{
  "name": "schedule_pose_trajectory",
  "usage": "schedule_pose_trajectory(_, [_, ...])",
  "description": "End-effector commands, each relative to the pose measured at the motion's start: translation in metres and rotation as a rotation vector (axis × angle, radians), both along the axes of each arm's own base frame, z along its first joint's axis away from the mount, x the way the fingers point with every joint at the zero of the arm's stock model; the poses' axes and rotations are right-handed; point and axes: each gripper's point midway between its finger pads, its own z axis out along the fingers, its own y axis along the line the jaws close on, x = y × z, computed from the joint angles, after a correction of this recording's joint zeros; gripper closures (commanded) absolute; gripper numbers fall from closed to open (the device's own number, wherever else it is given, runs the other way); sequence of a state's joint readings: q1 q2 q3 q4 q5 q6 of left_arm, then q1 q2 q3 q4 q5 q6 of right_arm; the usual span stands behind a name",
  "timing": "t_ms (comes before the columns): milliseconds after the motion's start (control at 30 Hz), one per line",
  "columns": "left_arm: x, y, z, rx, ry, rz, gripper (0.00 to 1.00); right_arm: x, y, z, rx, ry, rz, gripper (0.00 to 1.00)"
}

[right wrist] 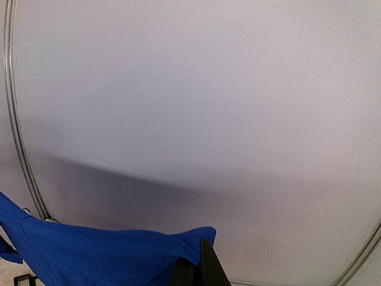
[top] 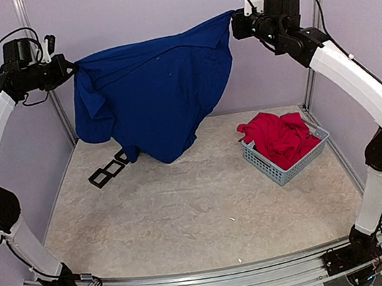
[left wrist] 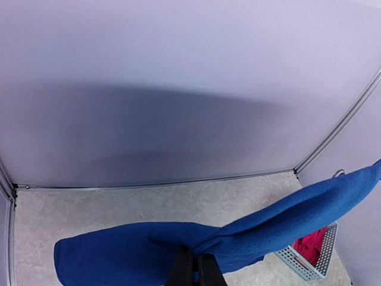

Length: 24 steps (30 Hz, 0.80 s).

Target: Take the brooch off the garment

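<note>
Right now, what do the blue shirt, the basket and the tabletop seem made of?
Blue shirt: soft matte knit cloth, likely cotton; it hangs in loose folds. Basket: grey plastic, probably, with a moulded grid of holes. Tabletop: pale, mottled, matte, stone-like look; possibly laminate.

Arched high from the near bases, elbows bowed outward. Pinching the garment (top: pixel 155 94) with the left gripper (top: pixel 72 69) at ten o'clock and the right gripper (top: pixel 234 23) at one o'clock, jaws pressed together.
</note>
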<state>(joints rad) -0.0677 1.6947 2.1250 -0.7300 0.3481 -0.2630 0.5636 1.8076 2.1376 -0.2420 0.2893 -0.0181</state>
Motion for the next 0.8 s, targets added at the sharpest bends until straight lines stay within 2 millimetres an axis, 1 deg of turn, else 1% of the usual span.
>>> schedule_pose_trajectory(0, [-0.011,-0.013,-0.008,-0.027,0.010,-0.095,1.00,-0.015,-0.007,0.007,0.036,-0.002,0.045,1.00])
schedule_pose_trajectory(33, [-0.013,-0.015,-0.030,-0.033,0.066,-0.084,1.00,-0.019,-0.005,-0.008,0.040,0.042,0.068,1.00])
schedule_pose_trajectory(67, [-0.018,-0.016,-0.050,-0.040,0.114,-0.071,1.00,-0.025,-0.004,-0.027,0.038,0.093,0.093,1.00])
schedule_pose_trajectory(100, [-0.033,-0.018,-0.060,-0.053,0.137,-0.067,1.00,-0.034,-0.001,-0.059,0.019,0.171,0.132,1.00])
schedule_pose_trajectory(133, [-0.042,-0.019,-0.085,-0.058,0.196,-0.053,1.00,-0.042,0.001,-0.086,0.005,0.241,0.158,1.00])
schedule_pose_trajectory(200, [-0.068,-0.023,-0.125,-0.086,0.303,-0.023,1.00,-0.061,-0.003,-0.143,-0.014,0.412,0.174,1.00])
schedule_pose_trajectory(233, [-0.087,-0.026,-0.137,-0.105,0.342,-0.020,1.00,-0.072,-0.007,-0.171,-0.016,0.498,0.172,1.00])
schedule_pose_trajectory(267, [-0.100,-0.030,-0.155,-0.123,0.395,-0.014,1.00,-0.086,-0.012,-0.197,-0.012,0.583,0.171,1.00])
schedule_pose_trajectory(300, [-0.116,-0.033,-0.169,-0.143,0.441,-0.006,1.00,-0.100,-0.015,-0.218,-0.002,0.656,0.176,1.00])
schedule_pose_trajectory(333, [-0.129,-0.036,-0.184,-0.150,0.487,0.001,1.00,-0.115,-0.018,-0.237,0.017,0.726,0.185,1.00])
schedule_pose_trajectory(400, [-0.159,-0.040,-0.201,-0.182,0.558,0.003,1.00,-0.146,-0.020,-0.268,0.058,0.862,0.223,1.00])
schedule_pose_trajectory(567, [-0.223,-0.055,-0.254,-0.245,0.832,0.006,1.00,-0.222,-0.018,-0.340,0.138,1.227,0.286,1.00])
schedule_pose_trajectory(633, [-0.245,-0.062,-0.268,-0.247,0.912,-0.009,1.00,-0.252,-0.015,-0.369,0.137,1.370,0.299,1.00])
schedule_pose_trajectory(667, [-0.254,-0.067,-0.273,-0.244,0.940,-0.028,0.91,-0.265,-0.014,-0.381,0.132,1.433,0.293,1.00])
schedule_pose_trajectory(700, [-0.262,-0.074,-0.274,-0.239,0.954,-0.050,0.77,-0.276,-0.013,-0.391,0.112,1.477,0.292,0.89])
schedule_pose_trajectory(733, [-0.267,-0.079,-0.275,-0.231,0.961,-0.068,0.61,-0.284,-0.011,-0.396,0.090,1.503,0.297,0.72])
schedule_pose_trajectory(767, [-0.271,-0.084,-0.273,-0.221,0.957,-0.086,0.46,-0.288,-0.007,-0.397,0.065,1.506,0.309,0.54])
